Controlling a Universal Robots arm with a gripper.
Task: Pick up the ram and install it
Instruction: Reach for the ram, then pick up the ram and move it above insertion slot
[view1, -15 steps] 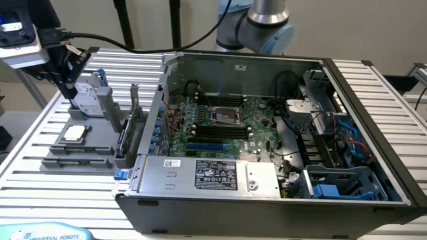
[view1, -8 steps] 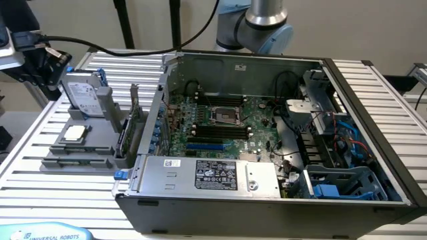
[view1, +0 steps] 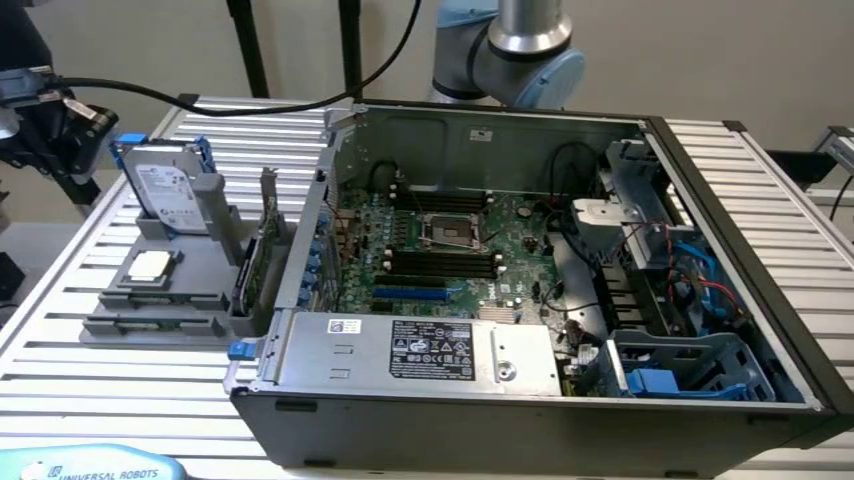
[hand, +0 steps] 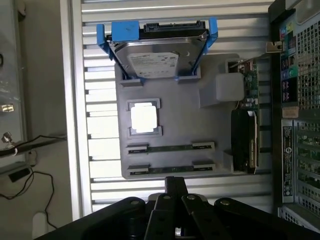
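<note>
The gripper (hand: 175, 182) is clenched, its black fingers (hand: 170, 192) pressed together on nothing, and it hangs over the slatted aluminium table (hand: 102, 150) just off the near edge of a grey parts holder (hand: 180, 107). Along that edge lies one ram stick (hand: 170, 169), flat in its slot, with a second ram stick (hand: 170, 147) parallel just beyond it. Both are thin green strips with grey clips at their ends, and neither is touched. Further in sits a square processor (hand: 145, 119) in a frame. At the holder's far edge a silver hard drive (hand: 157, 52) in blue rails stands upright, and the writing on its white label is too small to read. Along the holder's side nearest the computer a green expansion card (hand: 247, 125) stands on edge. The open computer case (view1: 747, 180) lies on the table beside the holder. Inside it are the motherboard (view1: 514, 255), an empty processor socket (view1: 447, 232) and black memory slots (view1: 434, 263). The power supply (view1: 414, 350) at the case's near edge carries a dark label whose text cannot be made out. A light-blue cover (view1: 94, 468) at the table's near corner reads "UNIVERSAL ROBOTS".
</note>
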